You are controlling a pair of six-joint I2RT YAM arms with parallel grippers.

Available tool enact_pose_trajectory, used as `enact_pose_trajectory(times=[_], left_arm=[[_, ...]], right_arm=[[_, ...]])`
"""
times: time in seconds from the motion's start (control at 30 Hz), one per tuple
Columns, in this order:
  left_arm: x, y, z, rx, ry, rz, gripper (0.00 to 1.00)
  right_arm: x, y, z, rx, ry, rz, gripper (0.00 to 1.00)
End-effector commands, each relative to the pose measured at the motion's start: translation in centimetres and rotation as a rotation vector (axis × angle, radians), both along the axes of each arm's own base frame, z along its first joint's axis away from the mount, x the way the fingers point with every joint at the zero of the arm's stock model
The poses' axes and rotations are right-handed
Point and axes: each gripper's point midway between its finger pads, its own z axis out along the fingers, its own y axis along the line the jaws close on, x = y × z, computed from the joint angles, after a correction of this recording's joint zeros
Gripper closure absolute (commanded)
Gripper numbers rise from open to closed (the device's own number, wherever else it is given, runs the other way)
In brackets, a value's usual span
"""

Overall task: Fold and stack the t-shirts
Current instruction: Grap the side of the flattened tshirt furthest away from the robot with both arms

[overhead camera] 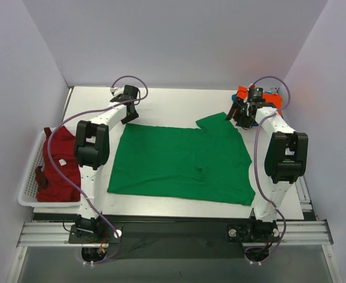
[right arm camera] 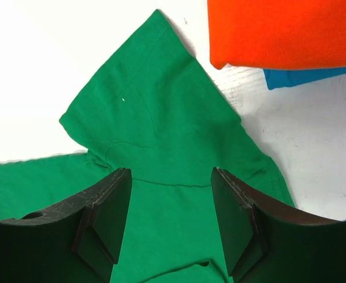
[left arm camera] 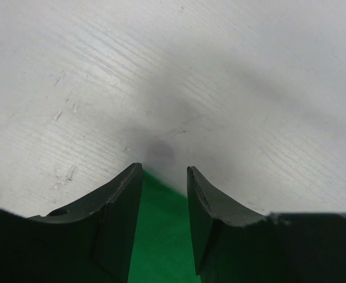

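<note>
A bright green t-shirt [overhead camera: 181,162] lies spread flat in the middle of the table. My left gripper [overhead camera: 128,117] hovers at its far left corner, open. In the left wrist view the shirt's green corner [left arm camera: 161,236] shows in the gap of the gripper [left arm camera: 164,168], gripped by neither finger. My right gripper [overhead camera: 241,121] is open over the far right sleeve [right arm camera: 155,118], and its jaws [right arm camera: 171,171] stand wide with nothing held. An orange-red t-shirt [right arm camera: 284,29] lies folded on a blue one [right arm camera: 302,76] at the far right. A dark red t-shirt [overhead camera: 58,168] fills the basket.
A white slatted basket [overhead camera: 28,188] stands at the table's left edge beside the left arm. The folded orange-red pile [overhead camera: 242,92] sits just behind the right gripper. White walls close in the table at the back and on both sides.
</note>
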Motion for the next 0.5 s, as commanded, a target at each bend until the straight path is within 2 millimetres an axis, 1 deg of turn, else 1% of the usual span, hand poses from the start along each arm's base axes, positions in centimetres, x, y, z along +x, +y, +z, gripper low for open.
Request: enact_pose_trajectory(times=[0.0,0.13,0.2,0.33,0.47], left_arm=[[-0.4,1.0,3.4,0.062,-0.032,0.015,0.53],[-0.5,1.0,2.9,0.066,-0.020,0.011,0.53],[-0.4,0.7,2.7,0.059,-0.015,-0.001,0.53],[-0.4,0.7,1.7,0.067,0.005,0.000,0.53],[-0.5,0.7,1.0,0.067,0.025,-0.004,0.57]], right_arm=[[1.0,0.3,0.6,0.018,-0.020,0.016,0.43],[1.0,0.4,0.6,0.023,-0.018,0.019,0.43],[1.0,0.4,0.5,0.025,-0.017,0.017,0.43],[1.4,0.4,0.3,0.034,-0.015,0.021,0.43],[1.6,0.5,-0.3,0.039,-0.005,0.024,0.44]])
